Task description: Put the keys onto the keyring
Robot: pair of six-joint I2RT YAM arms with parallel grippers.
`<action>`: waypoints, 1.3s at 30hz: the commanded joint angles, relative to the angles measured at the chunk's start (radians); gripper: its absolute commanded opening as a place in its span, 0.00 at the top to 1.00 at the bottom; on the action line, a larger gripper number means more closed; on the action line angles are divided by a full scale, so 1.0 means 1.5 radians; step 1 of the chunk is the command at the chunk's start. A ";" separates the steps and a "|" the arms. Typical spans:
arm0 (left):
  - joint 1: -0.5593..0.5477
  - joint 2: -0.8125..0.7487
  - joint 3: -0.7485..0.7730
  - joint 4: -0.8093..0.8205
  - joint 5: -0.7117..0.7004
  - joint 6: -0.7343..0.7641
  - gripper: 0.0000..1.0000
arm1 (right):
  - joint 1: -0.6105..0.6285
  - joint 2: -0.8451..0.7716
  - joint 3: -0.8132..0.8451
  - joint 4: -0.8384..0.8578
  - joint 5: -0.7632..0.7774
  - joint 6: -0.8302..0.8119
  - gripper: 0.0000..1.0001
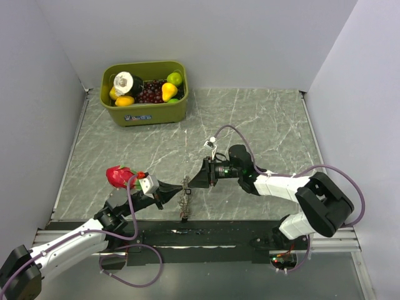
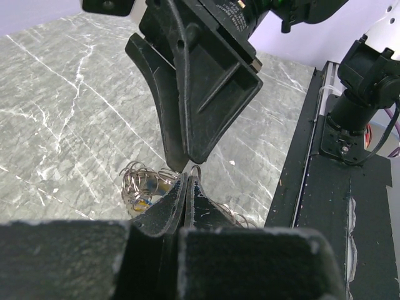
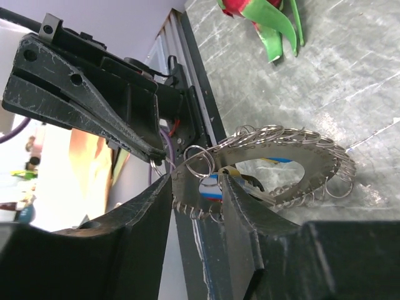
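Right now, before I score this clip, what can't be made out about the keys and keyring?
1. Right wrist view: the keys show only as blue and yellow slivers behind the keyring and right gripper; their count is hidden.
2. Top view: the keyring is too small to show any key on it.
3. Left wrist view: the left gripper covers most of the keyring.

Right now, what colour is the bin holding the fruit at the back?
The bin is olive green; the top external view shows it best.
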 commanded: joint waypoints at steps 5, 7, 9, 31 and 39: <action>-0.006 -0.013 0.008 0.034 0.000 -0.005 0.99 | -0.005 0.048 0.024 0.132 -0.031 0.063 0.59; -0.007 -0.014 0.009 0.034 0.000 -0.005 0.99 | -0.005 0.054 0.027 0.138 -0.032 0.067 0.59; -0.007 -0.013 0.008 0.035 0.002 -0.005 0.99 | -0.006 0.058 0.030 0.135 -0.030 0.064 0.60; -0.009 -0.014 0.006 0.037 0.002 -0.005 0.99 | 0.010 0.064 0.046 0.093 -0.009 0.010 0.45; -0.010 -0.015 0.006 0.036 0.000 -0.006 0.99 | 0.019 0.081 0.052 0.132 -0.037 0.029 0.53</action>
